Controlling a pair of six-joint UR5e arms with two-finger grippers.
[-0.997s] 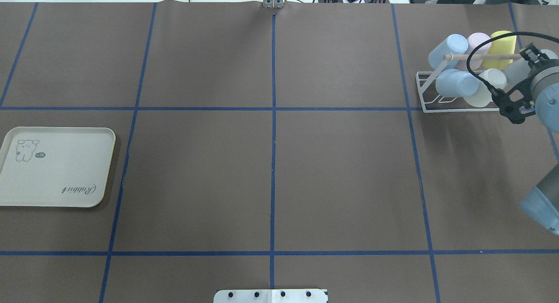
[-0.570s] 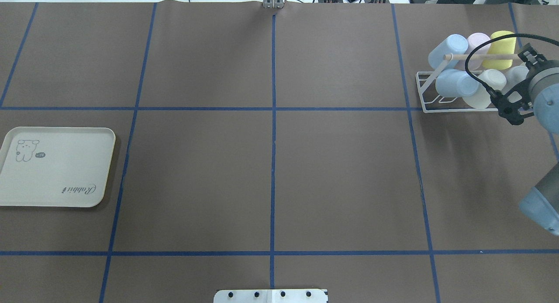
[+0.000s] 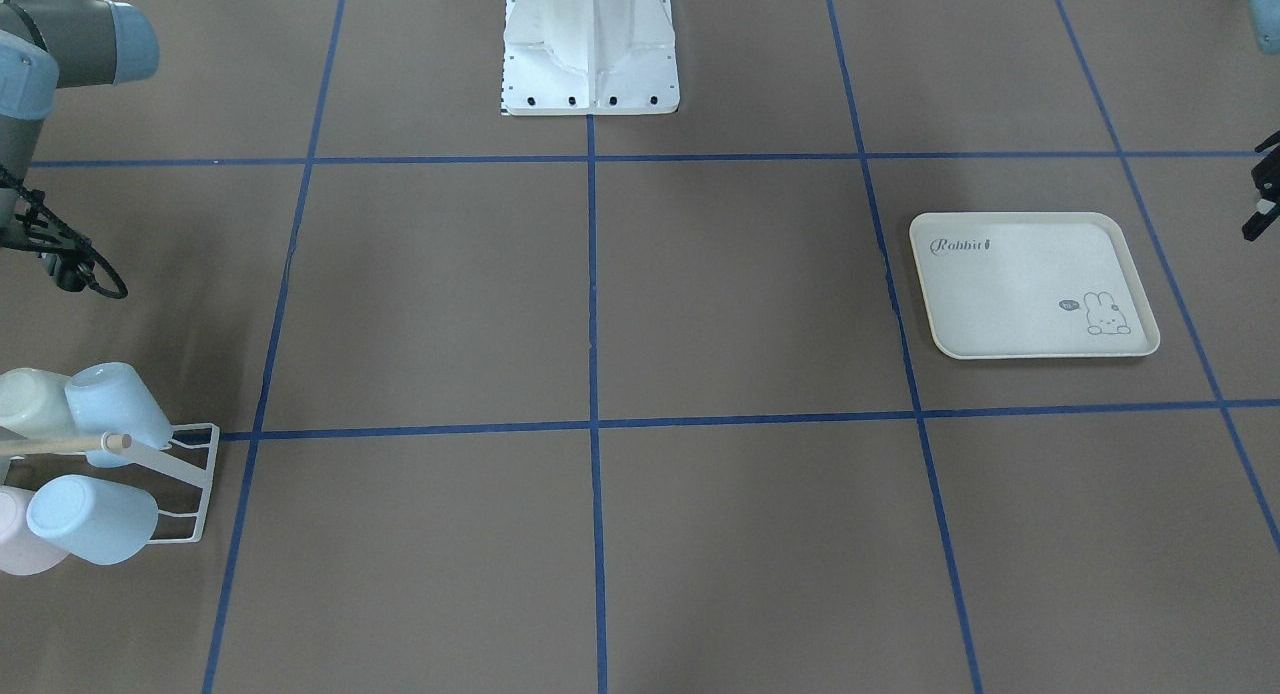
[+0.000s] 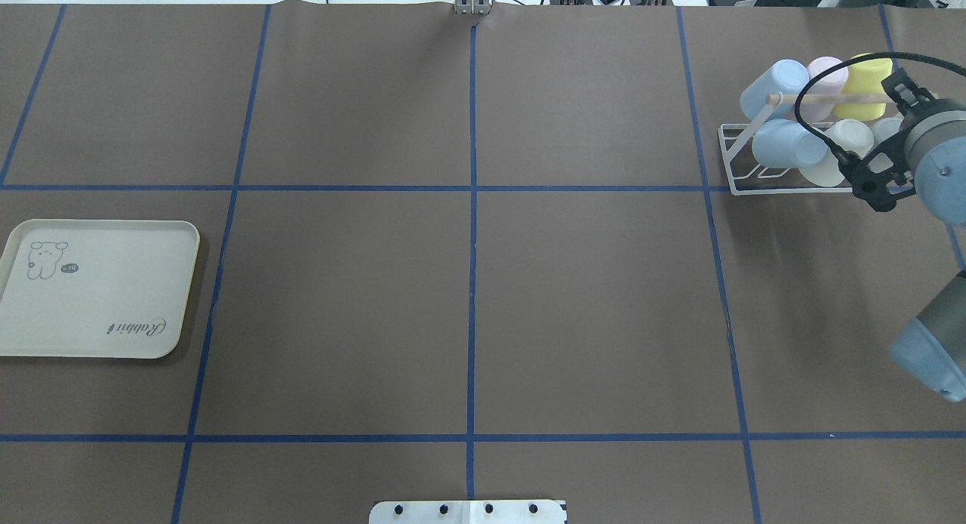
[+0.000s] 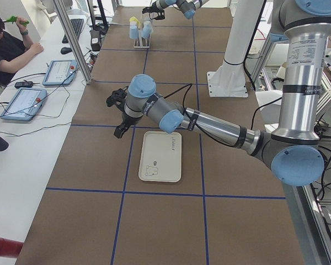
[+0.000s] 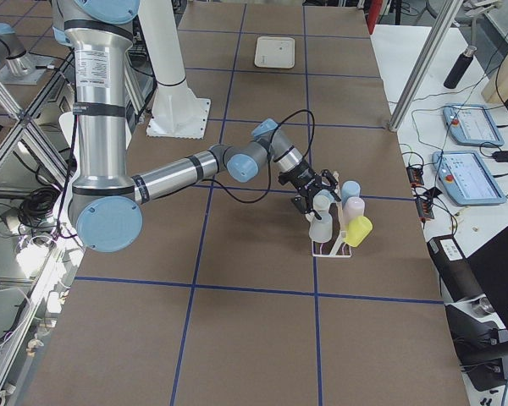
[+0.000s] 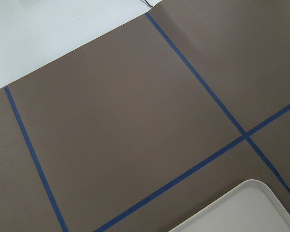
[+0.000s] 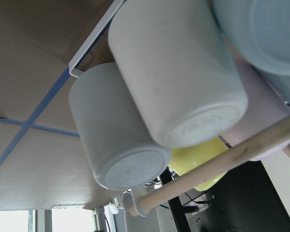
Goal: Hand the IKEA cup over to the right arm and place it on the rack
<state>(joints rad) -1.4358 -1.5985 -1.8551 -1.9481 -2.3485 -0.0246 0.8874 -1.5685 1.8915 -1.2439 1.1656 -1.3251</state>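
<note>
Pale grey plastic is what we watch: the IKEA cup [image 4: 889, 127], as far as we can tell, is the grey one at the end of the rack [image 4: 724, 158] nearest the right arm [image 4: 939, 158], directly in front of its wrist. The right jaws are opening to let it go. No view shows them plainly, and the wrist camera is filled by two grey cups and the wooden dowel [image 4: 830, 97]. The left arm [image 5: 209, 124] hangs over the desk [image 4: 589, 305] beside the rabbit tray [image 4: 98, 297], well away from the rack. Its jaws are wide open, and nothing shows in front of its wrist camera.

We judge the placing to be at or near its end, so the risks lie in the release and the retreat.

- If the cup is not seated on a prong, it may slide off once it is let go.
- The rack is light and crowded with blue cups [image 4: 789, 143], a yellow cup [image 4: 868, 82] and others, so a sideways pull could shift it or knock a neighbour loose.
- The arm's black cable loop [image 4: 804, 112] crosses the dowel in the overhead view and might catch on it.
</note>
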